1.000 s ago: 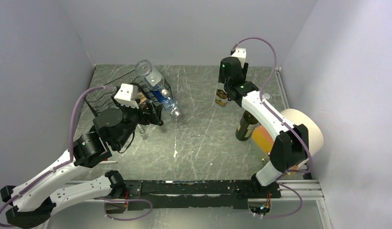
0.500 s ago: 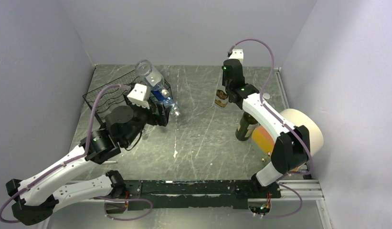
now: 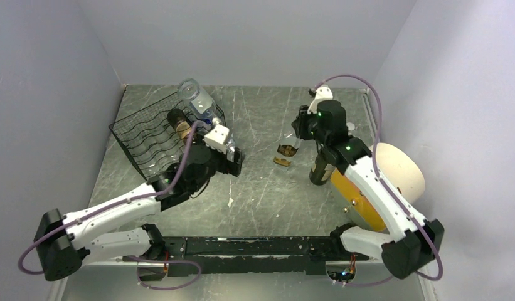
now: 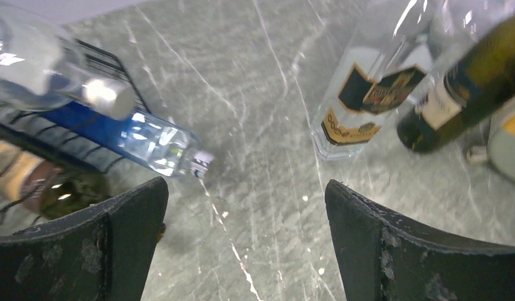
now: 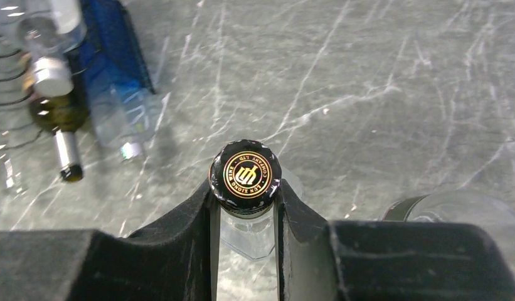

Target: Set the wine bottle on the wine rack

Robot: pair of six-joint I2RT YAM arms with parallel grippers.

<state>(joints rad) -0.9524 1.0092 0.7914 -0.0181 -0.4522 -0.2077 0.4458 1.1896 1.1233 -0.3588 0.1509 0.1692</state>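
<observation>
**Your right gripper [image 5: 245, 185] is clenched on the black cap [image 5: 245, 170] of the clear wine bottle [image 3: 285, 152], right of table centre and well apart from the wine rack [image 3: 145, 135].**

The bottle hangs tilted from that cap, its base low by the table [image 3: 261, 194]; you cannot tell whether it touches. Treat it as heavy, rigid, smooth glass that may swing, slip or shatter. A hold under the cap's lip or lower on the neck looks safer than the cap alone. Your left gripper [image 4: 245, 188] is spread wide and empty near the rack's corner, where a blue-labelled clear bottle [image 4: 142, 135] and a dark bottle [image 3: 178, 120] already lie. A dark green bottle [image 3: 320, 166] stands just beside the held one, so mind it.
</observation>
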